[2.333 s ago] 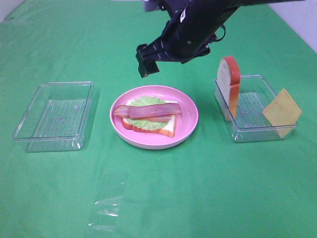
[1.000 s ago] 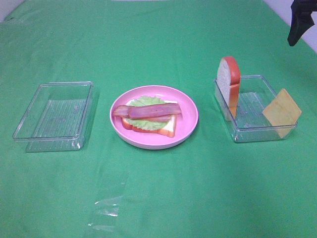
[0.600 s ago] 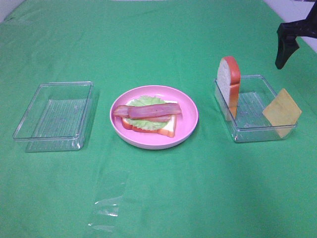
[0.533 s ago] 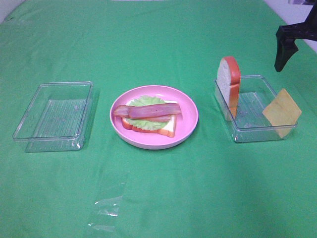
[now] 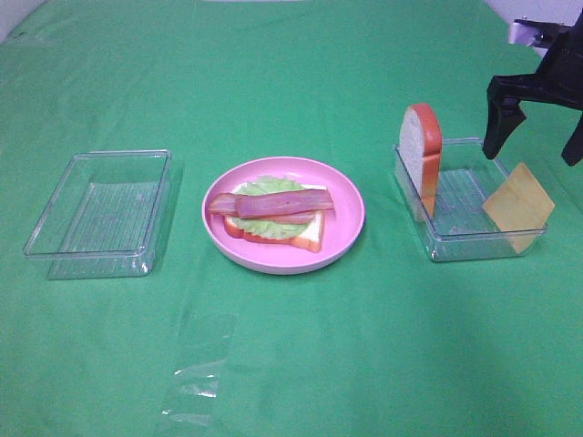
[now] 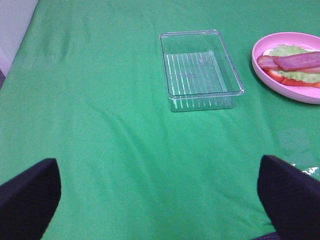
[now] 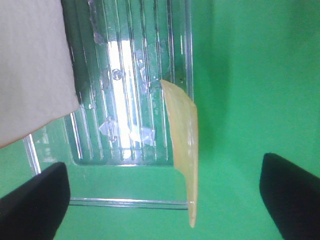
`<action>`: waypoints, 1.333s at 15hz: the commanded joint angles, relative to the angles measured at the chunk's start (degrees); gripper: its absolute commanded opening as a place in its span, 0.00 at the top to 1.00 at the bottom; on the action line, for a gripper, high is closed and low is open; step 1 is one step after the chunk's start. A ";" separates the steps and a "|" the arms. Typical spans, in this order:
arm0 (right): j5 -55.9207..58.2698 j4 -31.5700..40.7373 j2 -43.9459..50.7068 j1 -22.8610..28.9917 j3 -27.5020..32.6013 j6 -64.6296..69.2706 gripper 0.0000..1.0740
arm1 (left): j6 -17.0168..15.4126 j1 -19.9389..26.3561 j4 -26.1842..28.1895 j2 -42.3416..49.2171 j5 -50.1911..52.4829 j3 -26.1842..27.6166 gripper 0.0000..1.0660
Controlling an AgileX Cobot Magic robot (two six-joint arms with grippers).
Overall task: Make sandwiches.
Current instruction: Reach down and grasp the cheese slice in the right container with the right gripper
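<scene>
A partly built sandwich [image 5: 273, 215] lies on the round pink plate [image 5: 349, 226]: a white bread slice, green lettuce, a red slice and a bacon strip on top. It also shows in the left wrist view [image 6: 292, 67]. A second bread slice [image 5: 422, 150] stands upright in the right clear tray [image 5: 474, 246]. A yellow cheese square [image 5: 519, 206] leans on that tray's right wall. My right gripper [image 5: 536, 137] is open and empty, just above and behind the cheese [image 7: 184, 145]. My left gripper [image 6: 160, 210] is open and empty, well back from the left tray.
An empty clear tray [image 5: 55, 250] sits left of the plate, also in the left wrist view [image 6: 205, 95]. A scrap of clear film [image 5: 196, 382] lies on the green cloth near the front. The plate's rim [image 6: 280, 87] is beside that tray.
My right arm left the spot above the plate, swung to the far right, then came down toward the right tray. Its jaws now stand wide apart over the cheese.
</scene>
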State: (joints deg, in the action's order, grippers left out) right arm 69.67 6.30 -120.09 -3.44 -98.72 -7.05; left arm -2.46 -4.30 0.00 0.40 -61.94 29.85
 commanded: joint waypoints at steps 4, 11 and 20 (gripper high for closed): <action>1.60 0.29 -2.64 -0.40 -0.06 -0.69 0.08 | -0.11 0.00 0.34 0.74 0.29 -0.11 0.06; -2.29 0.52 -4.13 -0.40 4.98 -1.09 0.12 | -0.11 0.00 0.34 0.74 0.29 -0.11 0.06; -2.29 -1.78 -2.81 -0.40 4.93 -0.40 0.32 | -0.11 0.00 0.34 0.74 0.29 -0.11 0.06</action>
State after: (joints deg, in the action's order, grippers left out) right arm 67.21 4.87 -123.42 -3.44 -94.08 -7.10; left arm -2.46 -4.30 0.00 0.40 -61.94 29.85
